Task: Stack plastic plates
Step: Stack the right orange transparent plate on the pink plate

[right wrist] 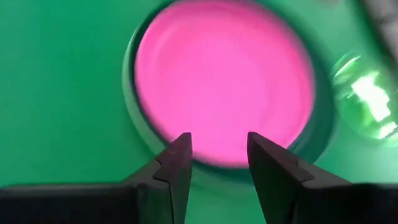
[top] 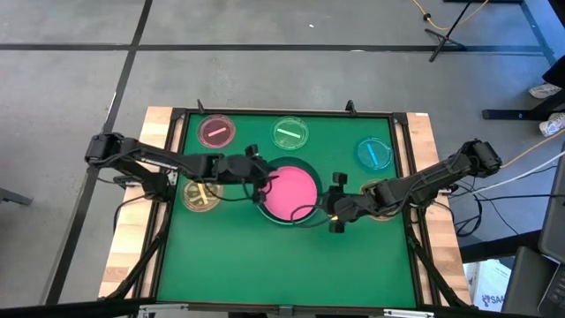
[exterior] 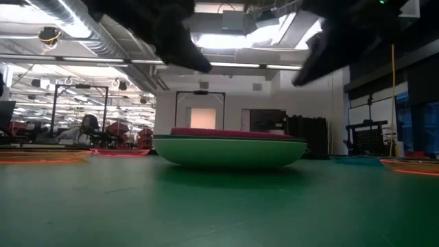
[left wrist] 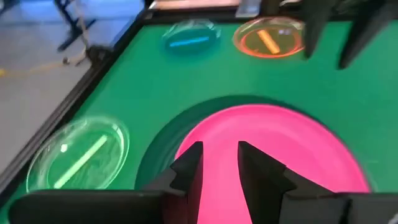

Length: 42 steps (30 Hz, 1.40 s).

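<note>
A round pink plastic plate [top: 293, 193] is seen nested in a larger dark green round plastic plate [top: 303, 168] at table centre, on the green mat [top: 282, 265]. The left gripper [top: 259, 187] is held at the stack's 9 o'clock rim, fingers parted with nothing between them; in its wrist view the fingers [left wrist: 189, 167] hang over the pink surface. The right gripper [top: 335, 205] is held at about 4 o'clock of the stack, also spread and empty, just over the rim in its wrist view.

Risks, judged: with both grippers crowded on one stack, the rim could be clipped and the stack shoved or tipped. The two arms could also be knocked together. The thin rims could slip from a shallow pinch.

Count: two large plates, stacked. Five small clear round dishes are seen unstacked:
- pink-tinted [top: 217, 131], 11 o'clock
- green-tinted [top: 290, 133], 12 o'clock
- blue-tinted [top: 374, 152], 2 o'clock
- amber-tinted [top: 201, 195], 9 o'clock, under the left arm

The fifth, also amber-tinted, lies under the right arm, at about 3 o'clock.
</note>
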Tool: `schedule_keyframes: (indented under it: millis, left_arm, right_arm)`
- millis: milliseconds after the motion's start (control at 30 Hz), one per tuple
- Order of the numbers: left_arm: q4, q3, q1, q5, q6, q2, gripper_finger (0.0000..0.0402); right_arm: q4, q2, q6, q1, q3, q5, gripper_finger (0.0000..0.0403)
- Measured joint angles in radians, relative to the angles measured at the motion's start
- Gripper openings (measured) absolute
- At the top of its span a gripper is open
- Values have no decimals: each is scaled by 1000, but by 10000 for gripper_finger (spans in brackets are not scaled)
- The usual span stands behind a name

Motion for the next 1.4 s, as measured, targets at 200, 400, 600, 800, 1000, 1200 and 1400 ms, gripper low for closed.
schedule_keyframes:
  millis: [200,400,600,800,1000,1200,1400]
  left_arm:
    - [31,-17,-73,-14,83,-75,92]
    - [77,-46,-117,-40,82,-121,92]
    - [80,-46,-140,-60,61,-127,92]
    - [85,-46,-139,-64,59,-127,92]
    - [85,-46,-138,-79,59,-126,92]
    - [85,-46,-132,-81,58,-126,92]
    - [85,-47,-132,-80,58,-126,92]
  right_arm:
    - [-239,-43,229,2,0,-144,145]
    - [-475,-66,517,55,-3,-167,145]
    - [-509,-63,763,88,-72,-241,145]
    - [-507,-53,863,85,-145,-251,145]
    - [-494,-16,888,85,-178,-246,145]
    - [-497,21,891,85,-205,-209,145]
    - [-499,45,908,85,-206,-160,145]
